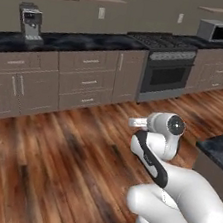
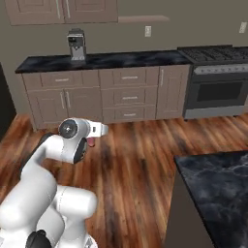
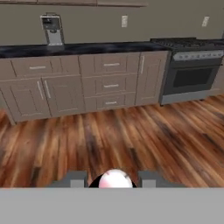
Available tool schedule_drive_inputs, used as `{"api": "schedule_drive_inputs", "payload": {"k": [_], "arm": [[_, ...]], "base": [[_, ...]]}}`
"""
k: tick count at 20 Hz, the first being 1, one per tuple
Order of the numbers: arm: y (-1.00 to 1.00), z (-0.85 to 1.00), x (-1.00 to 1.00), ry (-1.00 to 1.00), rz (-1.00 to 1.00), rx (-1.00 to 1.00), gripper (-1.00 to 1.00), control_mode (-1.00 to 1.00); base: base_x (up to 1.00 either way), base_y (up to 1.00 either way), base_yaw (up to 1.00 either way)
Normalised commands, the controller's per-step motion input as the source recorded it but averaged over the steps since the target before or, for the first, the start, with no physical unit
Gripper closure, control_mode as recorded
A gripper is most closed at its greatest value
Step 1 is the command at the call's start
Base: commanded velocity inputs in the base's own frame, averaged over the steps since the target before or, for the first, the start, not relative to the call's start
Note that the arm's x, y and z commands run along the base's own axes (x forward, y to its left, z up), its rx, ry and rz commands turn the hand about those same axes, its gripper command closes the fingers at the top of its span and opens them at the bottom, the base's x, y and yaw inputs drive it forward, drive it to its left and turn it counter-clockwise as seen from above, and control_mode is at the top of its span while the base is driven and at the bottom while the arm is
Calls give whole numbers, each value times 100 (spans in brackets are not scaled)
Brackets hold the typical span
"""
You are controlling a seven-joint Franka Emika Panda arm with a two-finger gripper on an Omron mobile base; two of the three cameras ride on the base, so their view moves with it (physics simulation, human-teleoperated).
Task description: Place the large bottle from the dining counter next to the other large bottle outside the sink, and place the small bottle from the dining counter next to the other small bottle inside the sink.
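1. Hand view: the gripper [image 3: 112,180] has its two dark finger tips pressed in on either side of a pale pink rounded thing, the small pink bottle [image 3: 114,178]. The fingers [image 3: 73,179] touch it on both sides, and only its top end shows between them.
2. Right base view: a bit of the same pink shows just under the white hand [image 2: 91,141], held in the air above the wooden floor [image 2: 140,160], well apart from any counter.
3. The arm is folded low and the hand points level toward the far wall of cabinets.
4. The dining counter [image 2: 218,184], black with pale veins on a taupe base, lies near the arm to its right. The part of its top that is in view is bare. Its corner also shows in the left base view [image 1: 222,147].
5. Across the floor runs a dark wall counter [image 3: 100,47] over taupe cabinets and drawers [image 3: 109,83], all closed, so I cannot tell what they hold.
6. A coffee machine [image 3: 51,29] stands on that counter at the left.
7. A stove [image 3: 192,72] stands to the right, oven door closed.
8. A microwave [image 1: 214,30] sits on the counter beyond the stove, door closed.
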Motion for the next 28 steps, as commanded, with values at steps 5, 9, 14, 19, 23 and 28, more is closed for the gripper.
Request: {"api": "schedule_drive_inputs", "payload": {"k": [5,9,14,19,23,28], "arm": [[0,0,0,0,0,0,100,100],[0,0,0,0,0,0,100,100],[0,0,0,0,0,0,100,100],[0,0,0,0,0,0,100,100],[0,0,0,0,0,0,100,100],[0,0,0,0,0,0,100,100]], "base": [[84,45,-46],[78,42,-47],[70,41,-48],[59,41,-51],[65,33,-53],[63,29,-54]]}}
